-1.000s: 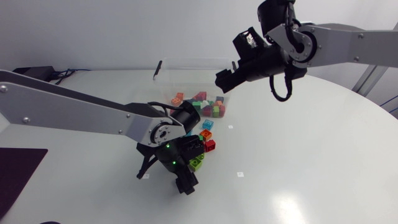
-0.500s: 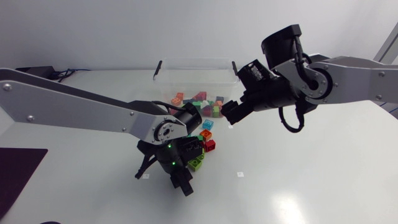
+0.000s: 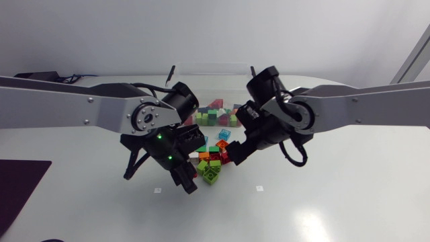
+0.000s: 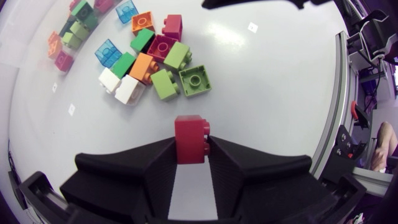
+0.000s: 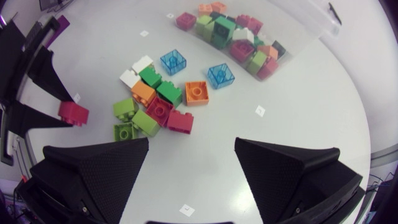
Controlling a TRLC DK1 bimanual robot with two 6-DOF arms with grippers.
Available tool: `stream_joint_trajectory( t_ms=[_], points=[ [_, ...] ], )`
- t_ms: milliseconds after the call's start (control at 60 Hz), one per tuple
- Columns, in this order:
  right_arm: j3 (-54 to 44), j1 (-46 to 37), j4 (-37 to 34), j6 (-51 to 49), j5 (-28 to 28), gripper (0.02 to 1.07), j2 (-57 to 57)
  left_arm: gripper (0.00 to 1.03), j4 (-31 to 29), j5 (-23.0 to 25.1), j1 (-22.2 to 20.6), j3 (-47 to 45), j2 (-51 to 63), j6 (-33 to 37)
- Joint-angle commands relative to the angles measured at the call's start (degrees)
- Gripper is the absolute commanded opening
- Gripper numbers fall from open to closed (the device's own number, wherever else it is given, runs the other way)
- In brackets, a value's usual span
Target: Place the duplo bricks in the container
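Observation:
My left gripper [image 4: 191,148] is shut on a red duplo brick [image 4: 190,132] and holds it clear of the table, just in front of the loose pile [image 3: 213,161]. The pile holds several green, orange, white, red and blue bricks [image 4: 194,81]. My right gripper [image 5: 193,177] hangs open over the pile's right side, nothing between its fingers. The right wrist view also shows the held red brick [image 5: 73,113] beside the pile. The clear container [image 3: 211,66] stands behind the pile with several bricks [image 5: 230,31] inside.
A dark mat [image 3: 20,181] lies at the table's front left. Small white markers [image 3: 259,188] dot the white tabletop. Both grippers are close together around the pile; the right half of the table has free room.
My left gripper has shut on the red brick and risen with it, turning leftward. My right arm has come down from above the container to the pile, staying open.

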Motion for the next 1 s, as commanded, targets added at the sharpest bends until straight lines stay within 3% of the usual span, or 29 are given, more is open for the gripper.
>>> stream_joint_trajectory(
  t_ms=[0, 517, 983],
  points=[
    [1.4, 1.2, -1.3, 2.5, 1.1, 1.02, 3.6, 0.29, -0.8, -0.3, 1.2, -0.3, -2.5, 1.5],
    [13.7, 2.2, -7.1, 8.5, 3.7, 0.99, 17.0, 0.3, -1.4, 0.1, 8.6, 7.5, -6.8, 4.0],
    [16.9, 1.5, -9.0, 9.0, 5.6, 0.97, 20.2, 0.3, -0.2, 0.2, 10.5, 11.2, -7.5, 4.5]
  ],
)
